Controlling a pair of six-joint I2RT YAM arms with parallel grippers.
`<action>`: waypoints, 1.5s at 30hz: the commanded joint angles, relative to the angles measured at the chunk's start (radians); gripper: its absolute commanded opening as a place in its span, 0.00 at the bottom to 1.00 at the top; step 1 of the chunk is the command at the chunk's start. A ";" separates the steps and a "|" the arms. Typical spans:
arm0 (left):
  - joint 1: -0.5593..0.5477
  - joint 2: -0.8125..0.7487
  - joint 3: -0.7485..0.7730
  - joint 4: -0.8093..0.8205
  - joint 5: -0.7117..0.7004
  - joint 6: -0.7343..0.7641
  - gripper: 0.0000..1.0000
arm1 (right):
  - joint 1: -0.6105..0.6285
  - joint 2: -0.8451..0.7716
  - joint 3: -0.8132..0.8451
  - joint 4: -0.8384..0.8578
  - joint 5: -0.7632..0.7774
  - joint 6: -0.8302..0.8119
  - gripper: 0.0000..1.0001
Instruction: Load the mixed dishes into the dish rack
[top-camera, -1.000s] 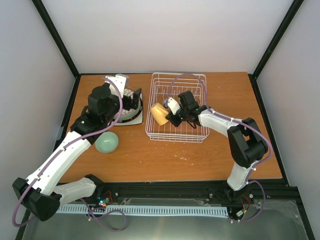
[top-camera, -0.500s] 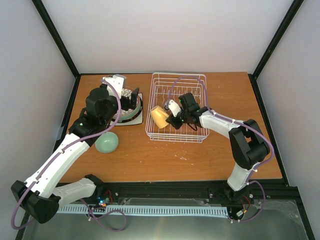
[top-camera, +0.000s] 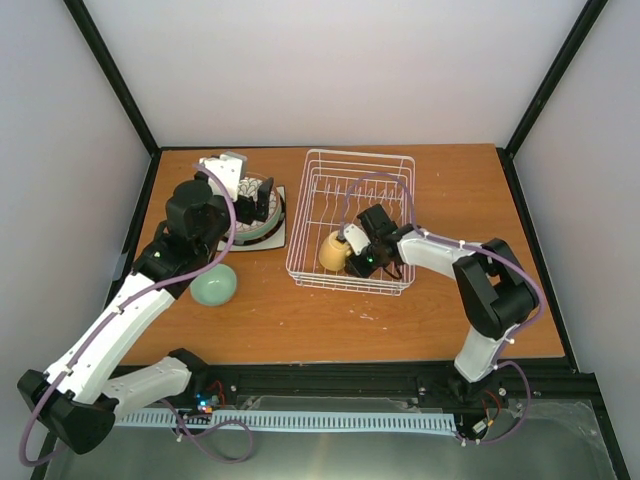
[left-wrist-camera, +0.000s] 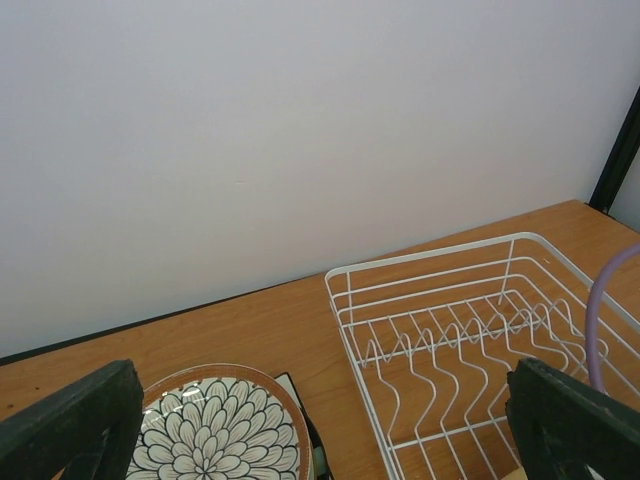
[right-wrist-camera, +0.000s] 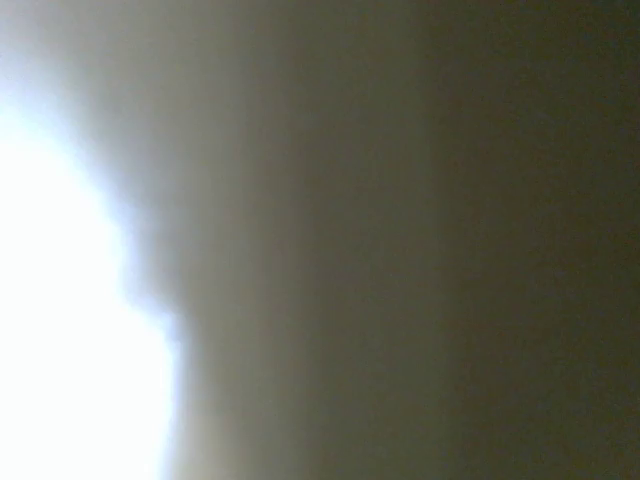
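The yellow mug (top-camera: 333, 252) stands inside the white wire dish rack (top-camera: 360, 152) at its near left corner. My right gripper (top-camera: 352, 256) is pressed against the mug's right side. How its jaws stand does not show, and the right wrist view is a yellow-brown blur. My left gripper (top-camera: 250, 200) hovers open over the stack of round plates (top-camera: 262, 212) on the square white plate (top-camera: 276, 240). The white petal-patterned plate (left-wrist-camera: 215, 435) lies on top, below my left gripper (left-wrist-camera: 320, 410). The mint-green bowl (top-camera: 214, 284) rests on the table near the left arm.
The rack (left-wrist-camera: 430, 258) shows a row of upright prongs (left-wrist-camera: 470, 335) with nothing in them. Black frame posts and pale walls close in the table at the back and sides. A purple cable (top-camera: 370, 180) arches over the rack.
The mug has dropped from a tilt at the rack's left wall to the rack floor, right gripper following. The rack's near edge slid slightly left. The left arm drifted a little left.
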 joint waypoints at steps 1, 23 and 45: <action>0.009 -0.023 0.009 -0.021 -0.024 0.011 1.00 | 0.005 -0.036 -0.062 -0.148 0.088 0.055 0.29; 0.112 -0.068 0.008 -0.104 0.032 -0.022 1.00 | -0.045 -0.324 -0.106 -0.059 0.021 0.109 0.46; 0.183 -0.081 -0.057 -0.129 0.065 -0.037 1.00 | -0.063 -0.298 -0.056 -0.127 -0.060 0.092 0.46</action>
